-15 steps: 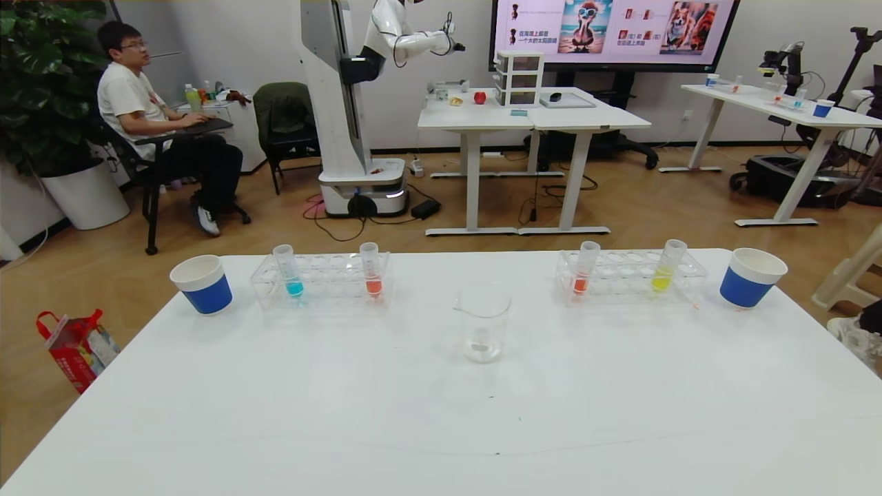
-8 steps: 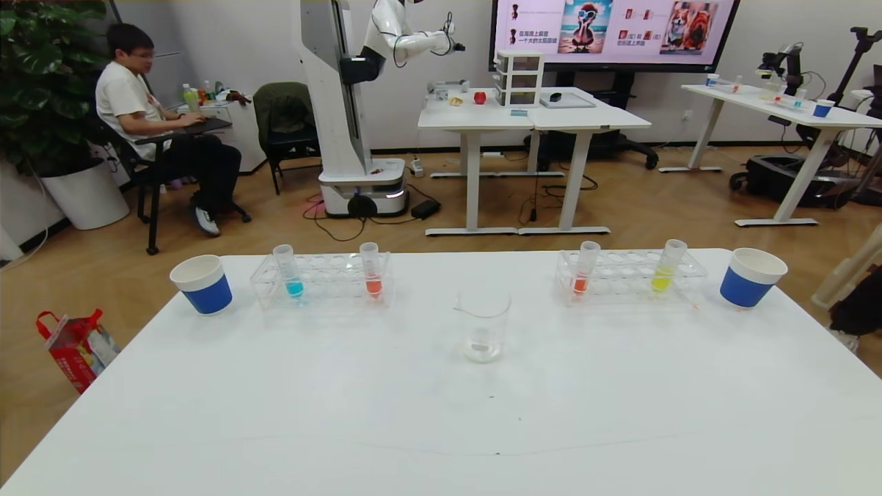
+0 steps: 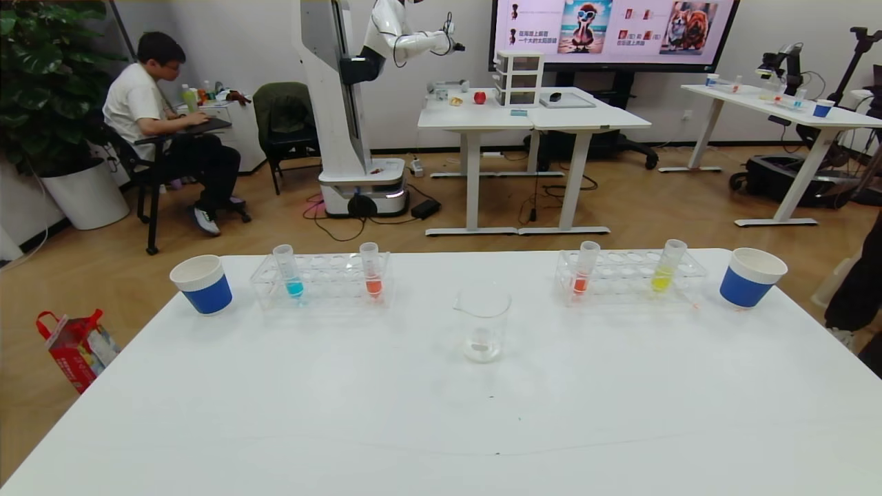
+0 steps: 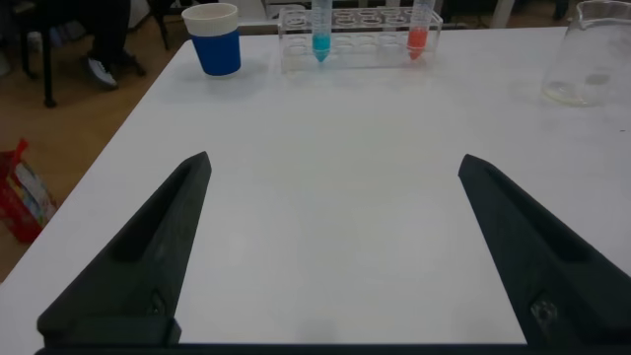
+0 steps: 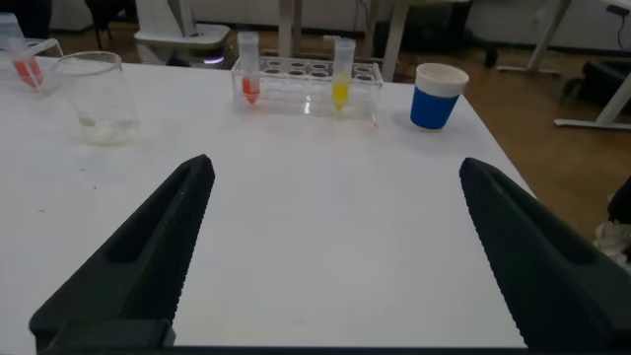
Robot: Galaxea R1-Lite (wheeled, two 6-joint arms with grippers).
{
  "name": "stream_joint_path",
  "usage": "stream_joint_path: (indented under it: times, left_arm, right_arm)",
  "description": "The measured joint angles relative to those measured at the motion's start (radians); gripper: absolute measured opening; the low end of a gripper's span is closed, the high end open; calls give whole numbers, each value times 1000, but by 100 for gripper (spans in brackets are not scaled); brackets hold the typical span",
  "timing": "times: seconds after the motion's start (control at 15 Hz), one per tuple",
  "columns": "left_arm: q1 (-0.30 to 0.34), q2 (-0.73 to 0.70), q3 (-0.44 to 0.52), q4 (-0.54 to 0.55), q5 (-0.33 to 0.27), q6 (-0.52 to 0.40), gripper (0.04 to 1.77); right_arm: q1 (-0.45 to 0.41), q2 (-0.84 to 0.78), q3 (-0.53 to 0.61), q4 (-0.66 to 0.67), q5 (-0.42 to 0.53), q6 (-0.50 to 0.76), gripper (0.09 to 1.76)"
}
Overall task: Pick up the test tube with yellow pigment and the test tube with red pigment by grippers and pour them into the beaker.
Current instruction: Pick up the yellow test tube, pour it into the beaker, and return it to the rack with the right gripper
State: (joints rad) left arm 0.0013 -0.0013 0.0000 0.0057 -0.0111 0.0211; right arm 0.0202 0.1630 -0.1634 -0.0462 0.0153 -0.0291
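Both arms stay outside the head view, and a bystander (dark trousers only) is cropped at its edge.

Both end effectors agape, low.

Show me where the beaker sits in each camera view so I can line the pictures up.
Head view: the beaker stands mid-table, between the two tube racks.
Left wrist view: the beaker is at the picture's upper right edge, partly cut off.
Right wrist view: the beaker is in the upper left.
Shared landmark: the test tube with red pigment beside it.
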Motion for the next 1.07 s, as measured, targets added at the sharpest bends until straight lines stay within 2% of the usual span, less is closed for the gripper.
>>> stream_joint_path:
  times: [0.13, 0.53, 1.07]
  left_arm:
    - [0, 0, 0, 0, 0, 0, 175]
    - [0, 0, 0, 0, 0, 0, 175]
    - [0, 0, 0, 0, 0, 0, 175]
  right_arm:
    - [10, 134, -41, -116, 1, 1, 174]
    - [16, 659, -90, -613, 10, 3, 174]
    - [-16, 1312, -183, -1157, 53, 7, 174]
